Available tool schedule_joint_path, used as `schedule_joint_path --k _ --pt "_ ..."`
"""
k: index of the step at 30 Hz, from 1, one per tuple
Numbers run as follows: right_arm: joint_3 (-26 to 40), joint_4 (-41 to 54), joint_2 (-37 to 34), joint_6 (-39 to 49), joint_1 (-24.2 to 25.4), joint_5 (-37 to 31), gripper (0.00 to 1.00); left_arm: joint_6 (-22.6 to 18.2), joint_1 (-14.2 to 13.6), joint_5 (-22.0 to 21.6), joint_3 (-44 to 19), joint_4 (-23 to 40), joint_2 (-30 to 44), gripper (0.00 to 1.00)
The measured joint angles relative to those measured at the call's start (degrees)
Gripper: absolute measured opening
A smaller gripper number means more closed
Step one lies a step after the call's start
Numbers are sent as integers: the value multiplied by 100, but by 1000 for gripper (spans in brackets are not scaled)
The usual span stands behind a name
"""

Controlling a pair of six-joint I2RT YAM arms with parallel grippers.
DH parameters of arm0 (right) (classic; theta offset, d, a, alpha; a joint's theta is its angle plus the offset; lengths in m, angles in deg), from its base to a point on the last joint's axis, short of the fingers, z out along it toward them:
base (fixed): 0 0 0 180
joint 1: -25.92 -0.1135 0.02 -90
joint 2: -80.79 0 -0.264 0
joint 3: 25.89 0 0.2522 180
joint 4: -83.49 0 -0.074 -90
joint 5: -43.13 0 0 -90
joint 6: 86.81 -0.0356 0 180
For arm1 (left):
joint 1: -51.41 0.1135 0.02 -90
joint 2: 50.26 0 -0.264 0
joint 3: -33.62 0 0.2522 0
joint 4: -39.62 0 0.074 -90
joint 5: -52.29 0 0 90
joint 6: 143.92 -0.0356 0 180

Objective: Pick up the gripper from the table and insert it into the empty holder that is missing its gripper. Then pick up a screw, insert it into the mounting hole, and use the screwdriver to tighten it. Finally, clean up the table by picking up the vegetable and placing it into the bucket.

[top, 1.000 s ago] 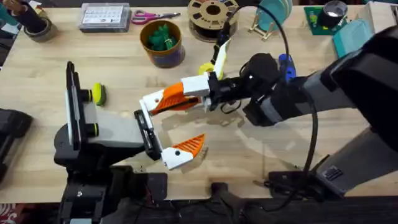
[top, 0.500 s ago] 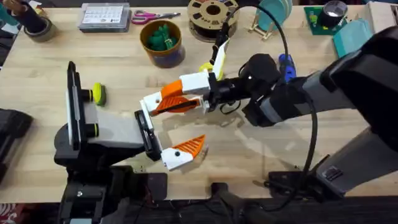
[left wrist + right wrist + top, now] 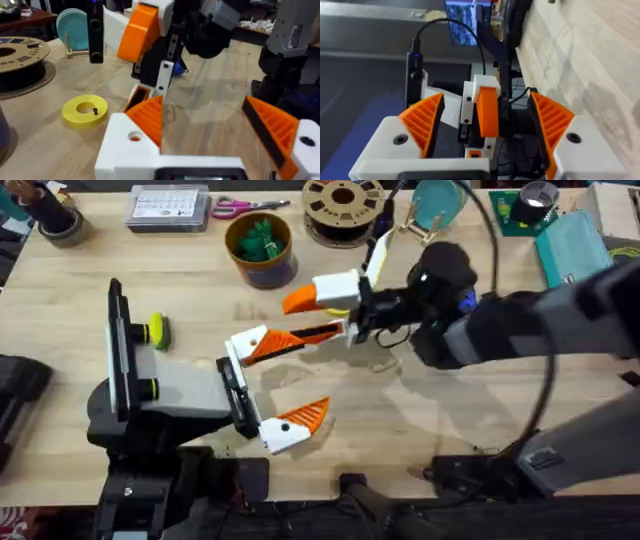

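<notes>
Lifted and pulled back toward the far side, my right fingers (image 3: 300, 298) have come clear of the left fingers (image 3: 285, 380) since a second ago. On my left, those sit spread wide, nothing between them, both holders (image 3: 243, 345) orange-tipped. The green vegetable (image 3: 262, 236) lies on the counter (image 3: 200, 300), left of the bucket. My right fingers are parted, gripping nothing.

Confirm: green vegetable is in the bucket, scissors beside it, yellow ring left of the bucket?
Not quite. The yellow ring lies right of the bucket, near the right end effector, as the overhead view shows. The green vegetable is on the table, outside the bucket, and the scissors are beside the bucket.
</notes>
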Motion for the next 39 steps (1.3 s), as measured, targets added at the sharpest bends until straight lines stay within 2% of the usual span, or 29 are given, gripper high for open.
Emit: schedule_joint_path --k 4,10,17,18,22,26,31,36,39 --pt "0 1073 473 495 325 173 996 0 0 13 0 4 -1 985" --pt "0 2828 1121 1391 1070 401 997 0 0 15 0 4 -1 987" --pt "0 3780 1564 2262 1876 692 997 0 0 15 0 4 -1 986" --pt "2 4020 1679 2557 2130 788 997 0 0 15 0 4 0 986" --pt "70 4673 1809 3010 2262 855 997 0 0 15 0 4 -2 986" --pt "368 5893 1920 3701 2265 831 997 0 0 15 0 4 0 985" --pt "986 8405 2062 5054 2265 306 997 0 0 15 0 6 -2 985" --pt "2017 11013 2233 6620 2265 -802 997 0 0 15 0 8 -1 985" --pt "2756 12066 2320 7351 2265 -1550 997 0 0 17 0 8 -1 985"
